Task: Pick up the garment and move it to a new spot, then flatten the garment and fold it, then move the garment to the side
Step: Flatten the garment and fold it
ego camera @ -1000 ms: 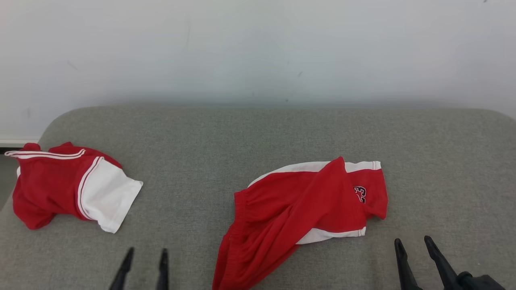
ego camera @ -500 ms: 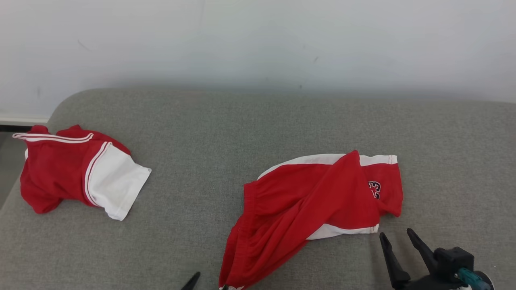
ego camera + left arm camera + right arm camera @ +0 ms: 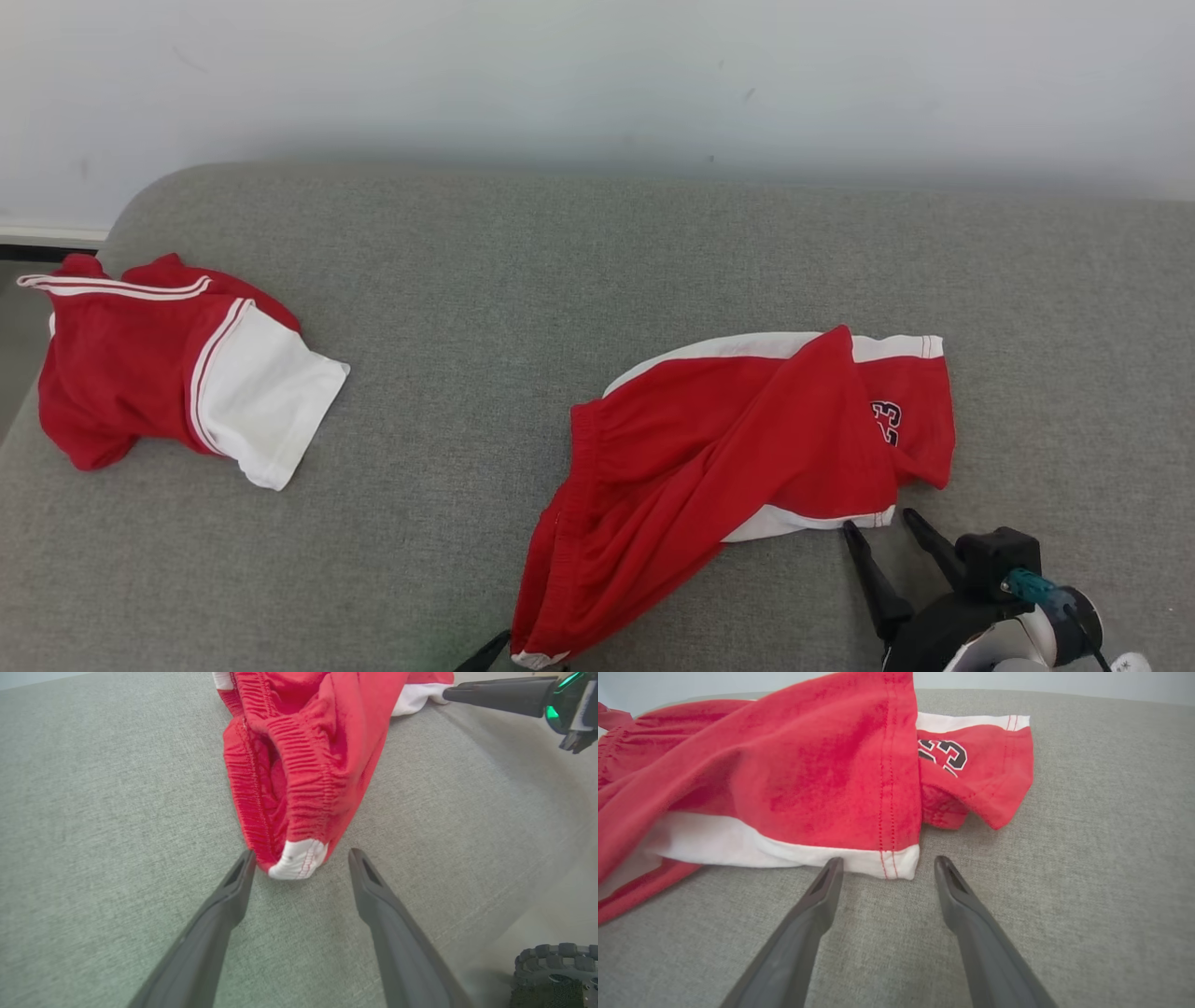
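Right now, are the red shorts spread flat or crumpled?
Crumpled. The red shorts lie twisted on the grey cushion, one red panel folded over the numbered leg, waistband bunched.

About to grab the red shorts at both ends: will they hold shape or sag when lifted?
Probably floppy: the red shorts lie creased and folded over themselves. Likely to sag between the left gripper and right gripper. Thin cloth looks light.

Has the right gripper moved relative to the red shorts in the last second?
Yes. The right gripper has closed in leftward on the red shorts; its open fingertips now flank the white hem corner.
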Tool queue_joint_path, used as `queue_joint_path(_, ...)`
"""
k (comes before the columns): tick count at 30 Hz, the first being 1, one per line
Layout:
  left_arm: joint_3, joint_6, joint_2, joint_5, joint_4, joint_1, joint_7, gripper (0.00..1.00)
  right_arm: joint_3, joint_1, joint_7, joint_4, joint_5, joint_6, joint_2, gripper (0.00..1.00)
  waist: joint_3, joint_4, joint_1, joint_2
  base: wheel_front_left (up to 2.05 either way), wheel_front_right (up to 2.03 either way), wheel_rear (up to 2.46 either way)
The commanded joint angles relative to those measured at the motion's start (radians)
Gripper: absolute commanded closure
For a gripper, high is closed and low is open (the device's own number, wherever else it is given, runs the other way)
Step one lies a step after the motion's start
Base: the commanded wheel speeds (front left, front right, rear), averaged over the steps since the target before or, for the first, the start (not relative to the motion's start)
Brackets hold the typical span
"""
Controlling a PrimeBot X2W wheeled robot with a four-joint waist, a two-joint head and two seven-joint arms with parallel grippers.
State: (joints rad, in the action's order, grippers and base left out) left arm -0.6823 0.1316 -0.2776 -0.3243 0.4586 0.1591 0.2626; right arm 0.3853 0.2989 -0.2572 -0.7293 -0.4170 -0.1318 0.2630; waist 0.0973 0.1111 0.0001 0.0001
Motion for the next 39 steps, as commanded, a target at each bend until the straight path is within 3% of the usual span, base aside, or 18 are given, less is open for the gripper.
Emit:
queue_joint_path(1,-0.007,-0.002,-0.001,-0.014,0.005,0.023,0.003,0.00,0.007,0.018,-0.008,-0.012,-0.007,0.002,0.001,0.00,0.008,0.000,-0.0001,-0.0001,0.00,0.00,0.00)
queue_joint_path(5,-0.023,-0.002,0.011,-0.033,0.029,0.054,0.003,0.00,0.032,0.056,-0.007,-0.054,-0.027,0.002,0.001,0.00,0.025,0.007,-0.0001,-0.0001,0.00,0.00,0.00)
queue_joint_path(6,-0.026,-0.002,0.015,-0.042,0.038,0.062,0.003,0.11,0.039,0.064,-0.008,-0.065,-0.036,0.002,-0.002,0.00,0.029,0.008,-0.0001,-0.0001,0.00,0.00,0.00)
queue_joint_path(7,-0.030,-0.002,0.018,-0.048,0.047,0.070,0.003,0.64,0.048,0.069,-0.006,-0.077,-0.046,0.002,-0.006,0.56,0.033,0.009,-0.0001,-0.0001,0.00,0.00,0.00)
queue_joint_path(8,-0.038,-0.002,0.022,-0.058,0.058,0.078,0.003,1.00,0.061,0.076,-0.006,-0.086,-0.052,0.002,-0.005,1.00,0.037,0.011,-0.0001,-0.0001,0.00,0.00,0.00)
queue_joint_path(14,-0.050,-0.002,0.031,-0.085,0.055,0.085,0.003,1.00,0.073,0.056,-0.007,-0.014,-0.089,0.002,0.013,1.00,0.033,0.014,-0.0001,-0.0001,0.00,0.00,0.00)
queue_joint_path(22,0.081,-0.002,0.016,-0.113,-0.106,0.007,0.003,1.00,0.062,-0.105,-0.007,0.215,-0.110,0.002,0.066,1.00,-0.016,-0.014,-0.0001,-0.0001,0.00,0.00,0.00)
queue_joint_path(27,0.138,-0.002,-0.003,-0.100,-0.192,0.023,0.003,1.00,0.069,-0.106,-0.007,0.306,-0.129,0.002,0.097,1.00,-0.029,-0.044,-0.0001,-0.0001,0.00,0.00,0.00)
queue_joint_path(32,0.152,-0.002,-0.047,-0.097,-0.253,0.141,0.003,1.00,0.046,-0.017,0.019,0.390,-0.159,0.002,0.113,1.00,-0.013,-0.082,-0.0001,-0.0001,0.00,0.00,0.00)
queue_joint_path(39,0.136,-0.002,-0.127,-0.174,-0.276,0.478,-0.056,1.00,-0.026,0.237,0.103,0.411,-0.204,0.002,0.090,1.00,0.109,-0.128,-0.0001,-0.0001,0.00,0.00,0.00)
